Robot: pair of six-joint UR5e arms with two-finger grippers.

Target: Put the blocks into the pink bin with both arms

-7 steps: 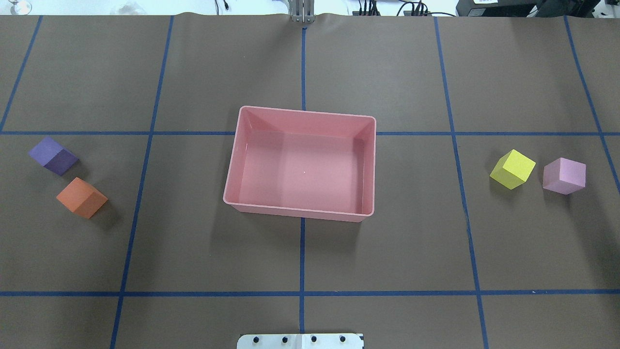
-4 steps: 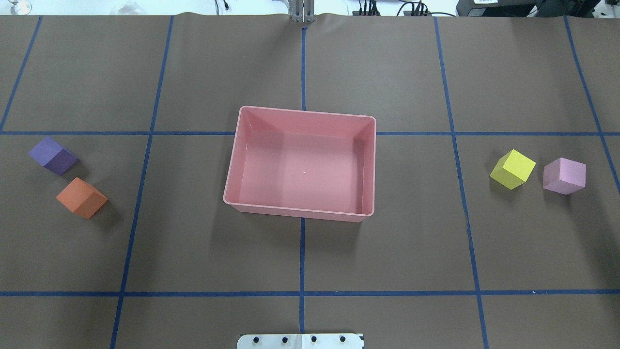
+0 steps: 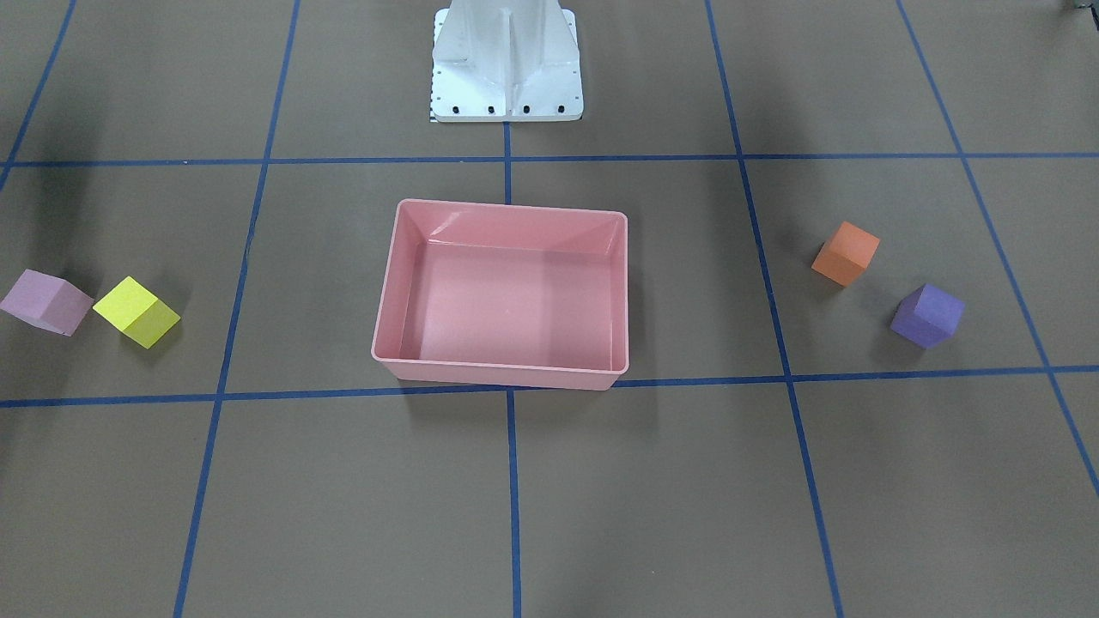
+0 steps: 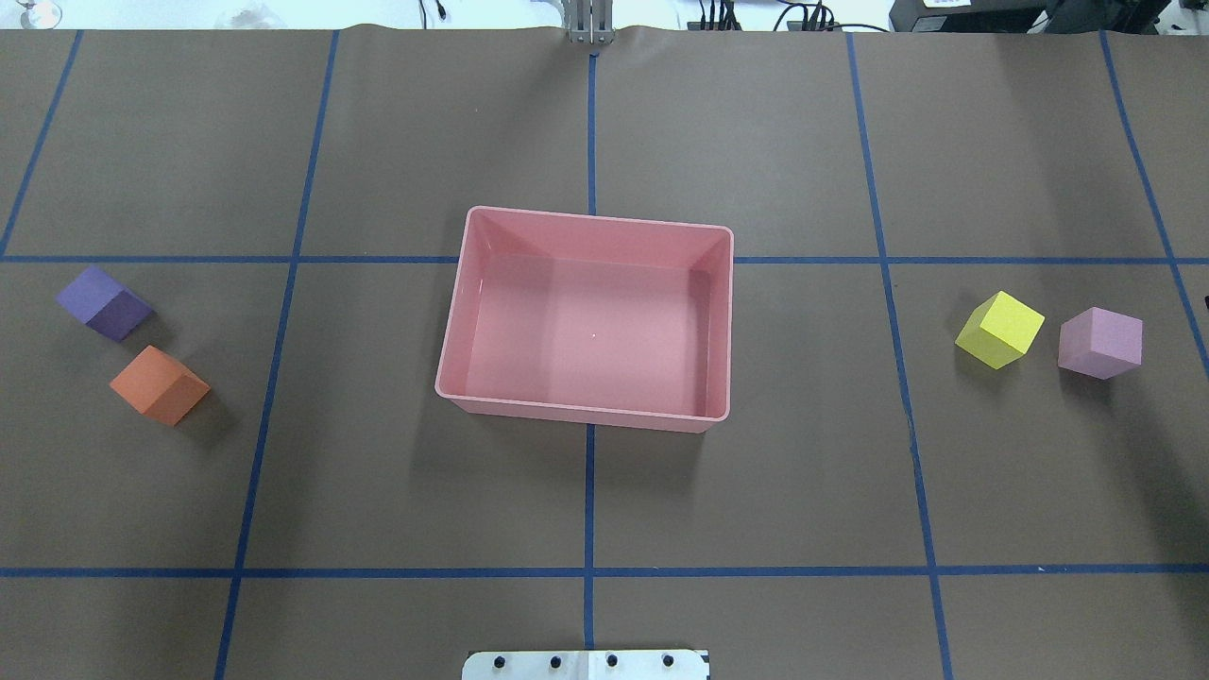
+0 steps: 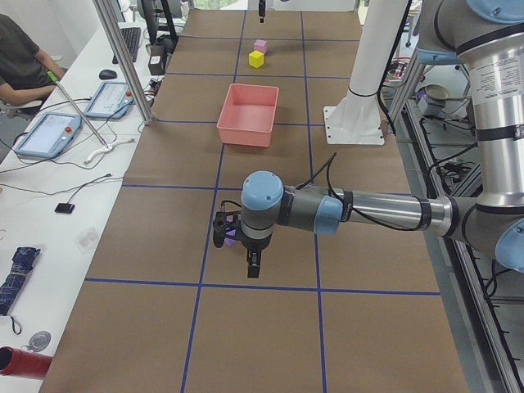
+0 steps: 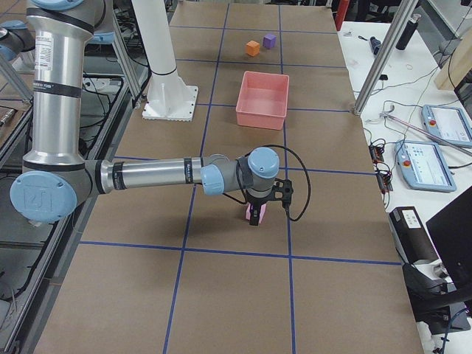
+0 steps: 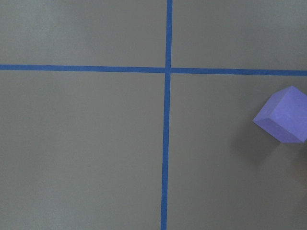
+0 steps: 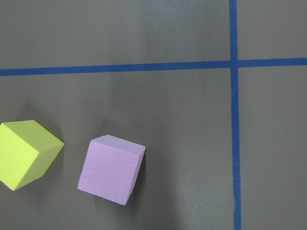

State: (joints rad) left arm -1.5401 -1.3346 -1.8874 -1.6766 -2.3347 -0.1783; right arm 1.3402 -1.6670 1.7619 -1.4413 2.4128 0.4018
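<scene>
Change: right hand's tip now just shows at the right edge of the overhead view; no block has moved.
Pink bin [image 4: 455,312]: centre frame, empty.
Blocks: purple block [image 4: 104,302], orange block [image 4: 159,384] left; yellow block [image 4: 999,329], light pink block [image 4: 1099,342] right.
Left hand [image 5: 251,267]: over purple block; open.
Right hand [image 6: 255,218]: over light pink block; open.
Meaning: pre-grasp, probably.

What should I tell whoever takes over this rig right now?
Grippers: the left gripper hangs by the purple block, the right gripper by the light pink block; both are open.
Things: purple block and orange block lie on the table at the robot's left, yellow block and light pink block at its right. The pink bin sits mid-table, empty.
Done: nothing placed.
Left: all four blocks.
</scene>
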